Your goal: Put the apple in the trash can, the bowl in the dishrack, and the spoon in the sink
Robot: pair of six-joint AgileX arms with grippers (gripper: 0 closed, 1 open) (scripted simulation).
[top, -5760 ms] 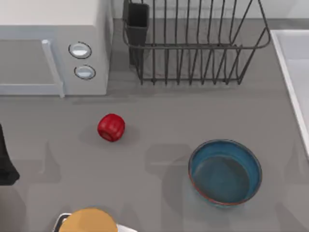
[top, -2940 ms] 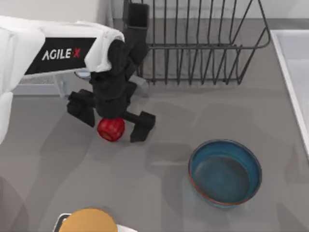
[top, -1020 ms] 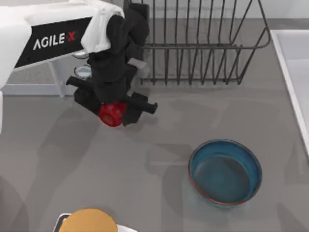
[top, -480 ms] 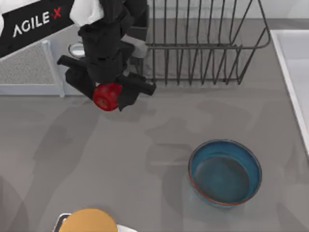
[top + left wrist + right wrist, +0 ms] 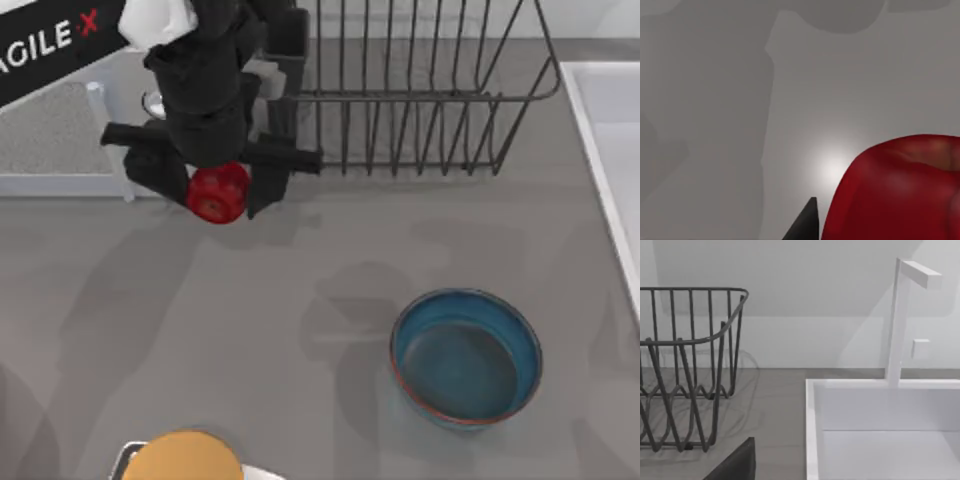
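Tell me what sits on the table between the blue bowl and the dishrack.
Nothing: in the top view, the grey tabletop between the bowl and the dishrack is bare, crossed by shadows only.

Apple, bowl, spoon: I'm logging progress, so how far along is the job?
Nothing is finished yet. In hand: the left gripper is shut on the apple, held in front of the white box. Left: the bowl sits on the table, the dishrack is empty, and the sink holds no spoon.
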